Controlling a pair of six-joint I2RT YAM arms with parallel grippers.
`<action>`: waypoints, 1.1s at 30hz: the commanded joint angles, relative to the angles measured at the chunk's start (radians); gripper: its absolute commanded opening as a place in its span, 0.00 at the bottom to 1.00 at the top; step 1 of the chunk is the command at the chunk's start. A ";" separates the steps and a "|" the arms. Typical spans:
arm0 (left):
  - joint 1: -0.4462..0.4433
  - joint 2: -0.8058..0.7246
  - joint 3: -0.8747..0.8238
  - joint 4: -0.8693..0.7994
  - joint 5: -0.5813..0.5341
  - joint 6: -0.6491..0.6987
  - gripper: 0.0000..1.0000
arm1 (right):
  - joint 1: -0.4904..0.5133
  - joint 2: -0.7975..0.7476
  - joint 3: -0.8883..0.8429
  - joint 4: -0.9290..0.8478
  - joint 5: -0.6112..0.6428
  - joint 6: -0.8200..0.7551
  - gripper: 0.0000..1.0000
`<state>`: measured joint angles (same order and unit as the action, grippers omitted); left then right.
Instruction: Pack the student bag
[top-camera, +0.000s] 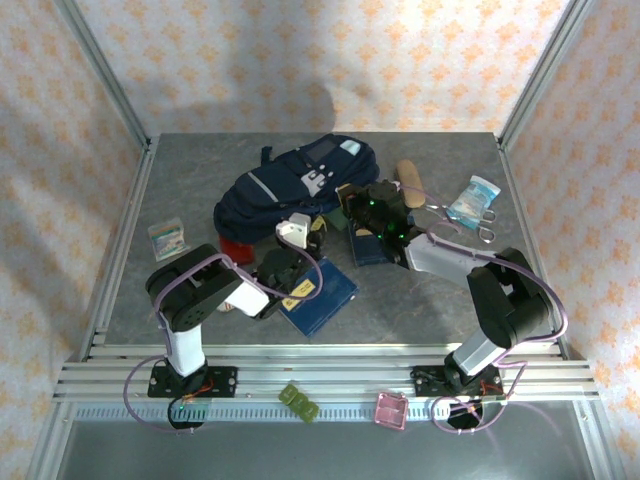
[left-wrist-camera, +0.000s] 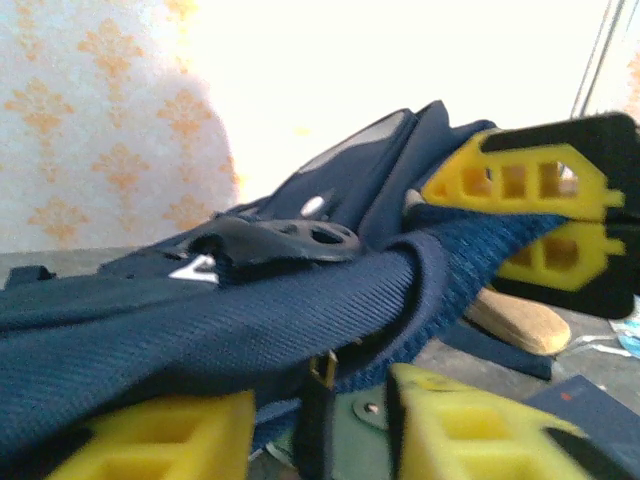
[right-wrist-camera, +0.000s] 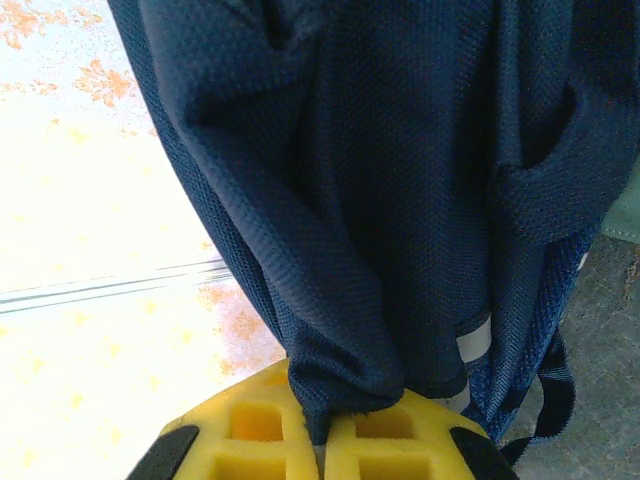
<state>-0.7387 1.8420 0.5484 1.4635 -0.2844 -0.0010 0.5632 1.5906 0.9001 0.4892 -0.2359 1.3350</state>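
Fabric of the student bag (top-camera: 285, 185) is navy-blue, a coarse ribbed weave on the strap and a fine mesh on the back side. It has a pale grey stripe and light grey patches. The bag is soft and slumped, roughly oval. It lies at the far middle of the grey table (top-camera: 420, 300). In the top view its long axis goes from near-left to far-right, with the grey patches at the far-right end.

The right gripper (right-wrist-camera: 318, 420) has its yellow latticed fingers (right-wrist-camera: 250, 425) pressed together on a pinch of the bag's mesh, and this cloth hangs in folds. The left gripper (left-wrist-camera: 320, 425) has its fingers partly apart, with the thick strap just ahead of them; I see no grip.

A flat navy-blue book (top-camera: 320, 295) with a yellow label lies near the left gripper. A tan oblong piece (top-camera: 410, 180), scissors (top-camera: 470, 225) and a pale blue packet (top-camera: 472, 197) lie right of the bag.
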 joint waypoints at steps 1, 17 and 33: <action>0.019 0.009 0.050 0.058 0.025 0.015 0.34 | 0.032 -0.057 0.018 0.069 -0.086 0.011 0.00; 0.033 -0.138 -0.068 -0.154 0.087 -0.080 0.00 | -0.003 -0.061 0.015 0.038 -0.001 -0.019 0.00; 0.068 -0.464 -0.133 -0.762 0.112 -0.215 0.00 | -0.164 -0.024 0.010 -0.030 0.065 -0.129 0.00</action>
<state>-0.6838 1.4174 0.4076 0.8604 -0.1844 -0.1764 0.4213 1.5829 0.8978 0.4309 -0.2043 1.2507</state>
